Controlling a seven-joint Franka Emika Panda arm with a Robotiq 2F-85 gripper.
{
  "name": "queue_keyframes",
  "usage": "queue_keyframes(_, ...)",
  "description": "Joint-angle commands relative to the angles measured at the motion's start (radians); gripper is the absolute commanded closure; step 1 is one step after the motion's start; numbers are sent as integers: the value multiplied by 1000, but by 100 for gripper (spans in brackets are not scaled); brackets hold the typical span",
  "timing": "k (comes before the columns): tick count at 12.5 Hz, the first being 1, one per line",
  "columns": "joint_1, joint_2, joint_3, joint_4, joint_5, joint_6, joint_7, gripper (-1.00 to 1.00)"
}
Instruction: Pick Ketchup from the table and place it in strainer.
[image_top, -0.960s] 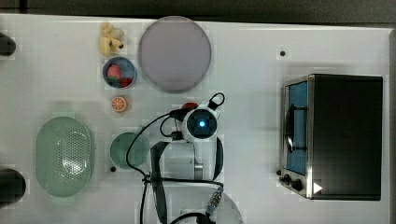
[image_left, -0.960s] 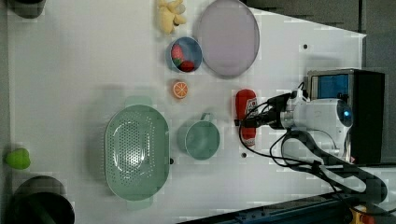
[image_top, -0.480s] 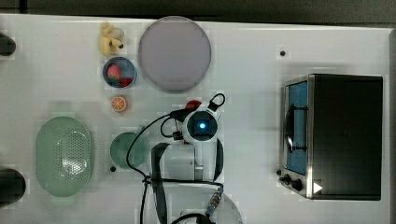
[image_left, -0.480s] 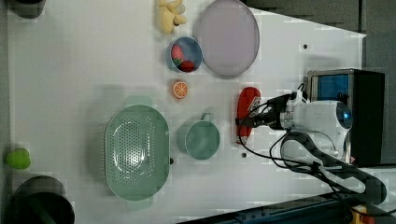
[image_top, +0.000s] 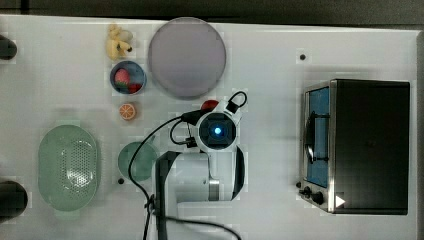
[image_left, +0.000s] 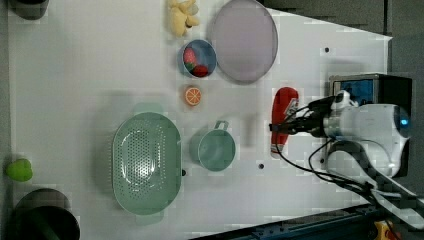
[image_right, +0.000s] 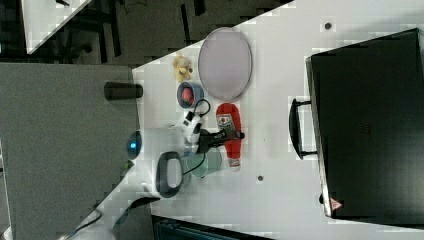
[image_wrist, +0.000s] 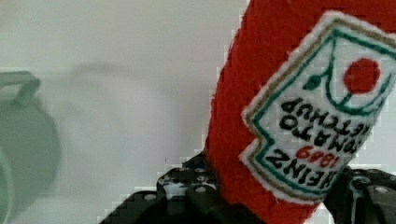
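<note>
The jaws are clenched on the ketchup (image_left: 283, 120), a red plush bottle with a white label, gripping it about its middle; the gripper (image_left: 285, 126) reaches in from the left view's right, and the black fingers (image_wrist: 196, 186) show on either side of the bottle in the wrist view. In the left view the ketchup (image_right: 230, 135) sits right of centre, its length running up and down the frame; it is raised off the white counter (image_left: 75, 75). In the top view just a red edge of the ketchup (image_top: 209, 105) peeks out above the arm's white wrist, near the middle of the frame.

Just to the left of the bottle in the left view stands a round darker-green cup (image_left: 216, 149) with a small handle. Further left lies the strainer (image_left: 146, 162), a pale mint-green oval basket with a perforated bottom, in the lower left half of the frame and well apart from the ketchup. Above the cup is an orange slice (image_left: 192, 95), and higher still a small blue bowl (image_left: 199, 57) with strawberry pieces, beside a large greyish round plate (image_left: 244, 41) at the top centre. A black toaster oven (image_top: 367, 145) fills the top view's right side.
</note>
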Motion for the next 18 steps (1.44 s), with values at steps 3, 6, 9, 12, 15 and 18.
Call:
queue_keyframes(3,7,-271,87,78,3,-289,99,-21)
queue_keyframes(6,22,-348,184,116,5,-409,231,-21)
queue_keyframes(9,40,-359,304,135,33,-409,411,-21)
queue_keyframes(12,48,-331,435,145,47,-388,629,-21)
queue_keyframes(15,49,-274,536,153,47,-313,810,-21)
queue_keyframes(18,50,-181,608,153,46,-175,930,-21)
